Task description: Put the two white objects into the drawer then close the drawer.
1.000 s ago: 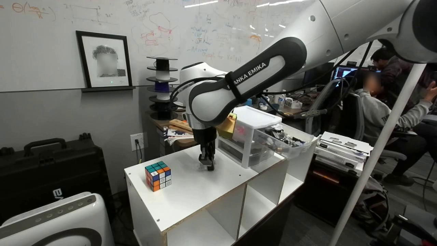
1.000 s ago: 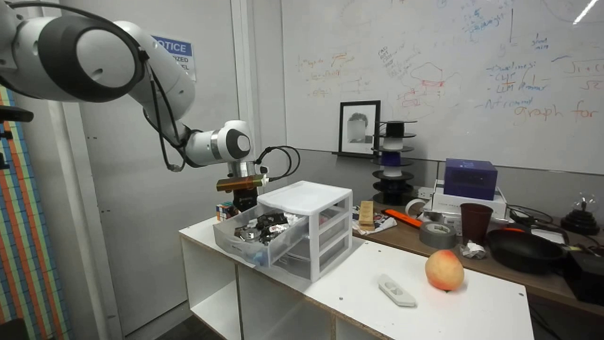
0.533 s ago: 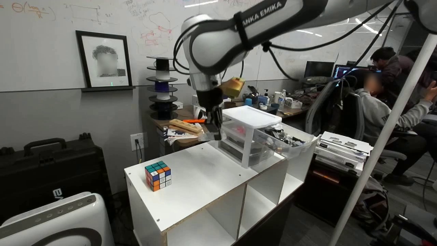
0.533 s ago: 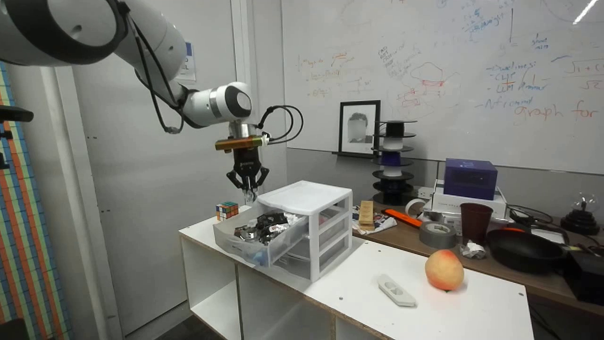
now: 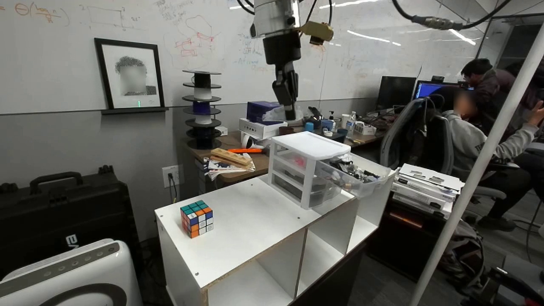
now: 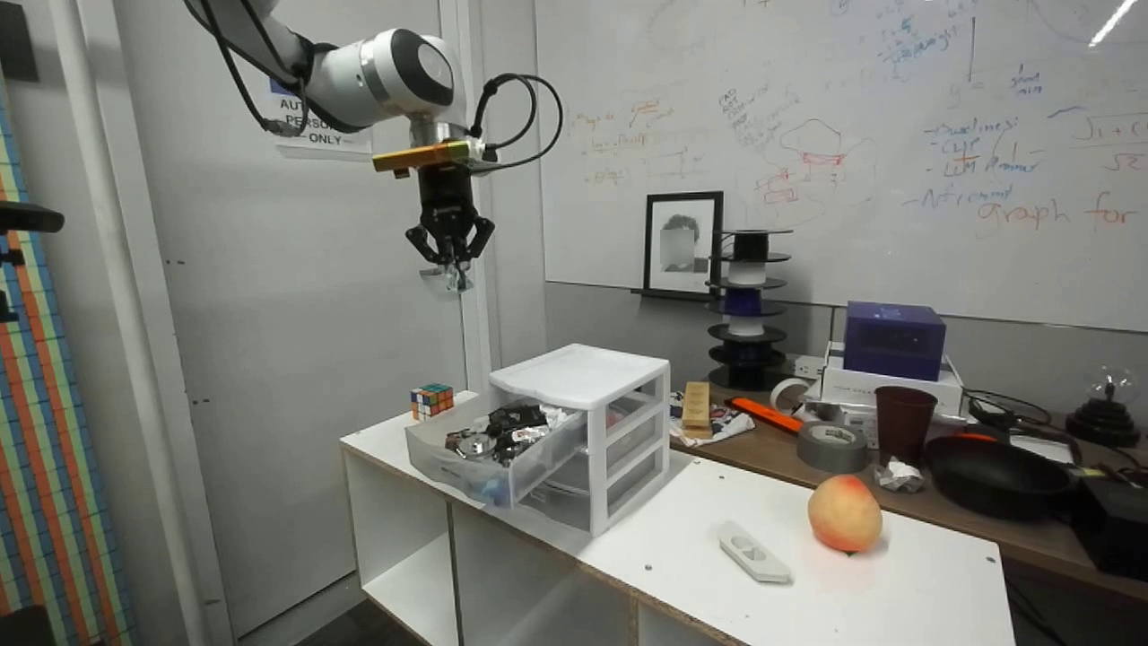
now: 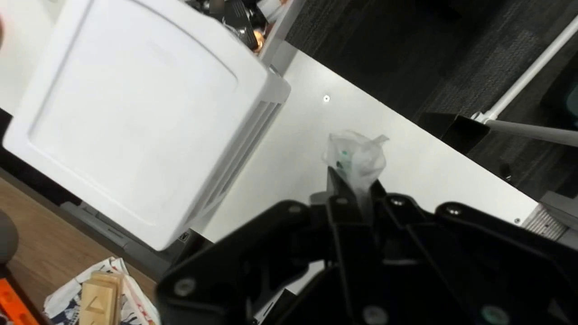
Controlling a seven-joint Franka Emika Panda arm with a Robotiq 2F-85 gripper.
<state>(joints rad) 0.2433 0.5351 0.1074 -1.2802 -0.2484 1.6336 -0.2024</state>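
White shelf cabinet, one. Things on and above it, left to right in an exterior view:

Left end: one multicoloured puzzle cube, on the cabinet top. Just right of it and well above: one claw, pinching one crumpled whitish piece, see-through, a little green showing in it in the wrist view. Both hang in the air.

Next: one translucent drawer, pulled out from the top tier of one three-tier drawer unit. Dark and silvery bits lie jumbled inside, too tangled to count.

Right of the unit: one flat whitish-grey object, lying on the cabinet top. Near it, farther right: one peach.

Behind, on one brown table, left to right: one long orange thing, kind unclear; one grey tape roll; one dark red cup; one black pan.

Changes: the frame from a second ago shows the claw down at the cabinet top, between cube and drawer unit; half a second ago, partway up; now high, above the top of the unit, crumpled piece raised with it. Cube, drawer, flat object and peach keep their places.
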